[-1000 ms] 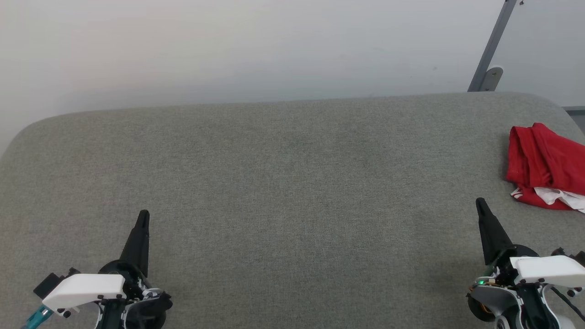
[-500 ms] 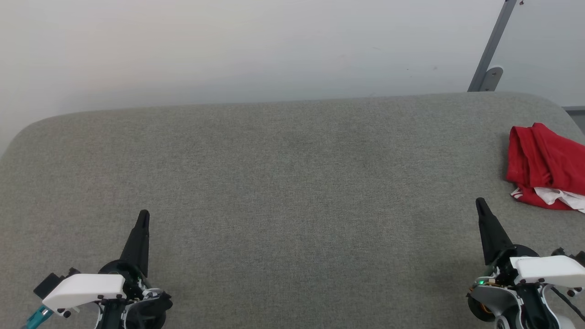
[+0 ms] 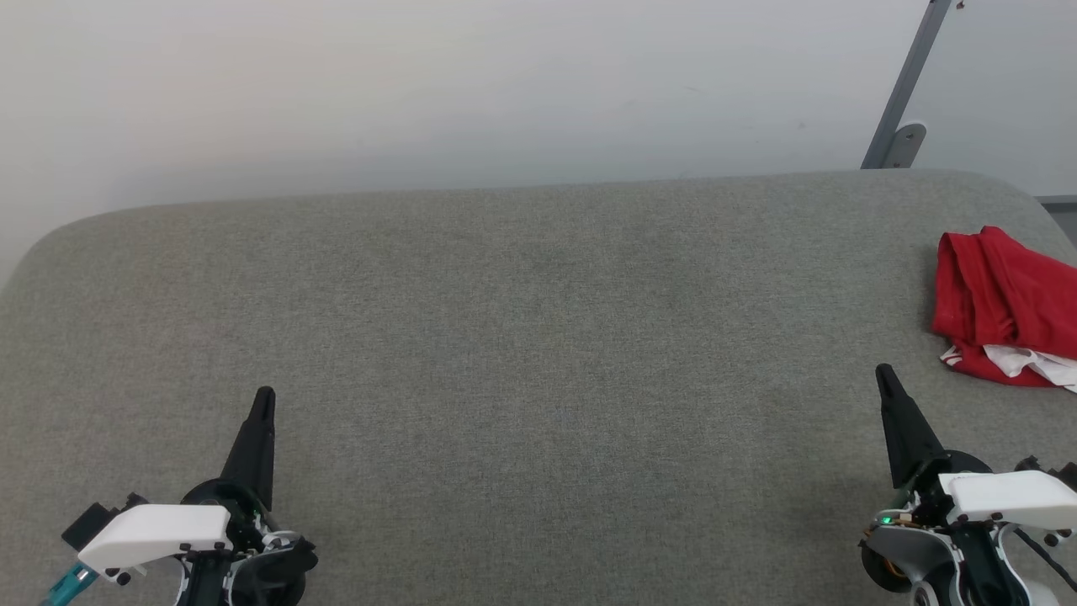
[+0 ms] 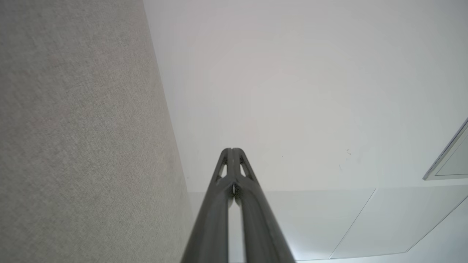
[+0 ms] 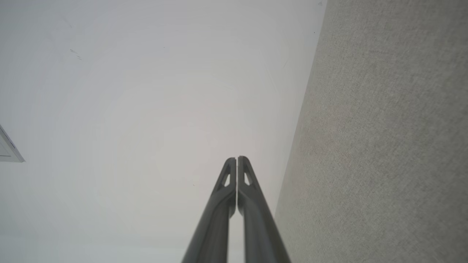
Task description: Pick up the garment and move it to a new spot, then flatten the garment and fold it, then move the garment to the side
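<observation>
The garment (image 3: 997, 295) should be an easy load for me: light, limp cloth that will sag and trail from wherever I pinch it, nothing slippery or breakable, though I expect it to drag a little on the grey woven surface (image 3: 538, 337) beneath it. I judge the best hold to be the raised red fold along its left side, where the layers bunch thick enough for my thin fingers to bite (a single flat layer would be harder to catch). It lies in a crumpled heap at the far right of that surface, beyond my right claw (image 3: 883, 372) and apart from it, its right part cut off by the edge of the head view. It is mostly bright red, ridged with soft folds, with white fabric poking out along its near edge and a small scrap of what looks like striped trim at the near left corner. Both claws are clenched on nothing: the right claw's fingers press tip to tip, and my left claw (image 3: 264, 396) does the same, well away at the lower left
</observation>
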`<state>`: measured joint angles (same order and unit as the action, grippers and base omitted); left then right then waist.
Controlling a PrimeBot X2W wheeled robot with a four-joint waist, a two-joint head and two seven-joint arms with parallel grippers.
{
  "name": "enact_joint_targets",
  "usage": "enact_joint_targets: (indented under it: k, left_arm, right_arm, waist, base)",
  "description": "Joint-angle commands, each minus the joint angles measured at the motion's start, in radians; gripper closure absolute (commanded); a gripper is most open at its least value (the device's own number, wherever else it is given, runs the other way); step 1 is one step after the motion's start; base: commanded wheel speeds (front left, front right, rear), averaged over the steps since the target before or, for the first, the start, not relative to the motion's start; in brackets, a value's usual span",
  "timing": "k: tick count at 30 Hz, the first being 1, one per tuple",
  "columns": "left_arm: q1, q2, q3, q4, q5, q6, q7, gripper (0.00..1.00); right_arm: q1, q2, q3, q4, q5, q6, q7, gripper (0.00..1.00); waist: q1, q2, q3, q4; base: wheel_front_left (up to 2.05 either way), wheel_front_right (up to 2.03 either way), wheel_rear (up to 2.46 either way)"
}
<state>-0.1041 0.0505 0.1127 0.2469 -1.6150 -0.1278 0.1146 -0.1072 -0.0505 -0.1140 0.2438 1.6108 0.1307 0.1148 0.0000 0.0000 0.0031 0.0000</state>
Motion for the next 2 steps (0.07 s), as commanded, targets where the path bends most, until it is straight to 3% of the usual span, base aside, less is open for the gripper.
enact_joint_targets:
  k: [1,2]
  left_arm:
    - [-0.013,0.0,0.002,0.0,0.003,-0.005,0.002,1.0]
    - [-0.013,0.0,0.002,0.0,0.003,-0.005,0.002,1.0]
  right_arm:
    - [-0.004,0.001,-0.001,0.002,0.004,0.0,0.001,1.0]
    - [-0.004,0.001,-0.001,0.002,0.004,0.0,0.001,1.0]
  waist:
    - [0.0,0.0,0.0,0.0]
    - [0.0,0.0,0.0,0.0]
  base:
    - [0.0,0.0,0.0]
    - [0.0,0.0,0.0]
